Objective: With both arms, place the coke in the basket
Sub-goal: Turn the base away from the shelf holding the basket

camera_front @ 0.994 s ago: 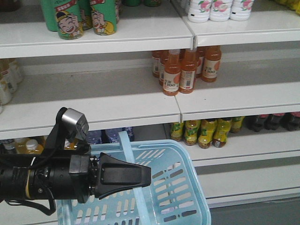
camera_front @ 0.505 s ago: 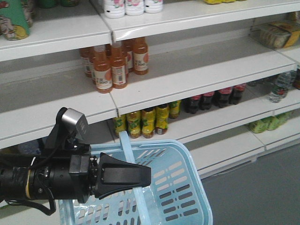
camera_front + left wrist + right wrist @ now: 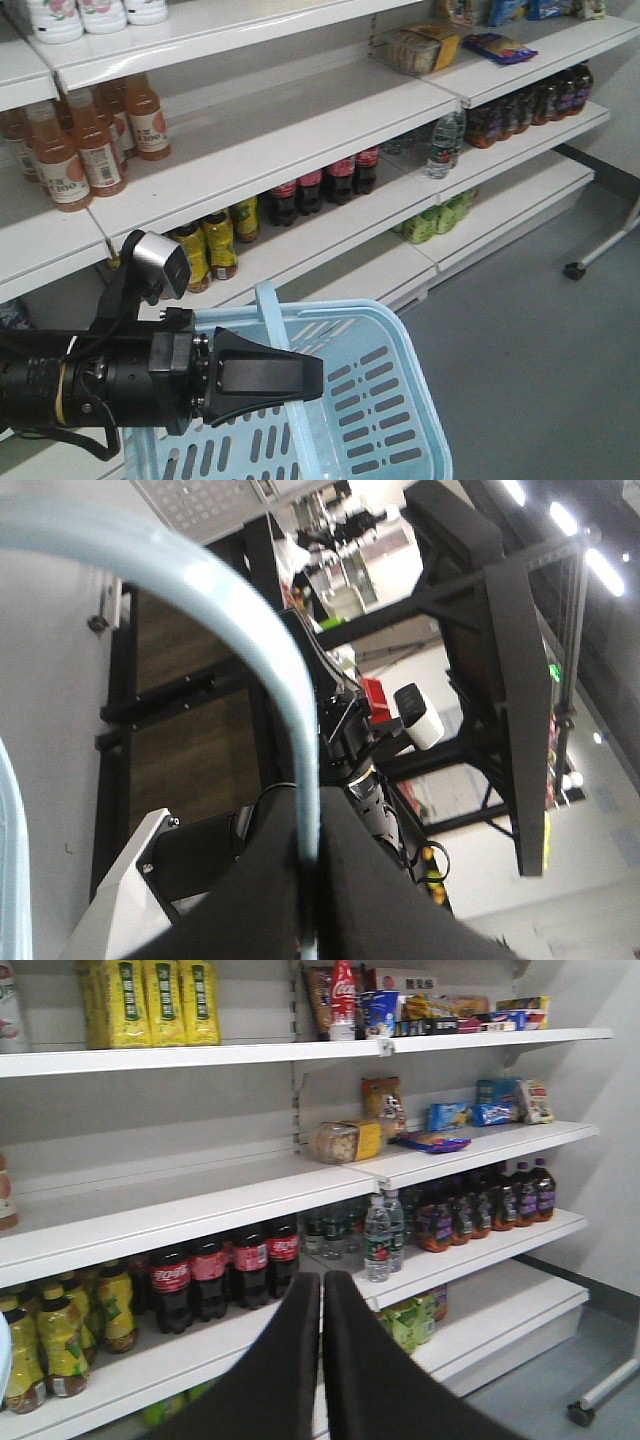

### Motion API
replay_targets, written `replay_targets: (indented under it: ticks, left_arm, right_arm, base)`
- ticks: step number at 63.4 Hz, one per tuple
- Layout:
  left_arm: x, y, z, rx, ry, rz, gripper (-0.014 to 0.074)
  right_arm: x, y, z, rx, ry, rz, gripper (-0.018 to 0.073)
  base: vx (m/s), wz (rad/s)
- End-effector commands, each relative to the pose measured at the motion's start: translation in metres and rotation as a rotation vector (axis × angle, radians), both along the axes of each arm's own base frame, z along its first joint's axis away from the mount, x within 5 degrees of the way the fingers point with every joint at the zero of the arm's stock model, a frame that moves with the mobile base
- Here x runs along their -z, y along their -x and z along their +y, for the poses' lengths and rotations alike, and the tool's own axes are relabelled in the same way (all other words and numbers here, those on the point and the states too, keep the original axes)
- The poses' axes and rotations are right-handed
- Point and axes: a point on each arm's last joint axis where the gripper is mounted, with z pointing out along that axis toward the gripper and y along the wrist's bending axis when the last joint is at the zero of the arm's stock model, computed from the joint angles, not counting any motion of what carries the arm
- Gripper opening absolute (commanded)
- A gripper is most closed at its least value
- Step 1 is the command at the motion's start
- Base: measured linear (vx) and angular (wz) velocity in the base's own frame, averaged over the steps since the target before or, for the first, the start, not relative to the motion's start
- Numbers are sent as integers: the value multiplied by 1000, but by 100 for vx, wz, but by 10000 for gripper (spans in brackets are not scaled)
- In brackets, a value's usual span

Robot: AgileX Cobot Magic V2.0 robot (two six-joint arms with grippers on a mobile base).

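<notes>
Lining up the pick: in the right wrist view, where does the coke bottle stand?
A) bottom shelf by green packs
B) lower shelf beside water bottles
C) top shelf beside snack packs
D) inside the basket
B: the coke stands upright on the lower shelf, just left of the water bottles.

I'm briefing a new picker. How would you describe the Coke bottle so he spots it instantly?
On the lower shelf, right of the yellow-labelled bottles, stands the coke. It is a dark bottle with a red label; the red and white bottle sits higher.
</notes>
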Motion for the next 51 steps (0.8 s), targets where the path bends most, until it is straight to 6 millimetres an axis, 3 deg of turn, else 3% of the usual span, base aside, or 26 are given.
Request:
replay_targets:
  ticks: [1, 51]
  left_arm:
    - [-31, 15, 0, 135, 216, -32, -7]
    - [-31, 15, 0, 135, 216, -32, -7]
  right_arm:
    - [-3, 1, 0, -2, 11, -78, -5]
    - [-3, 1, 0, -2, 11, -77, -5]
  base:
    - [-9, -46]
    - [-7, -39]
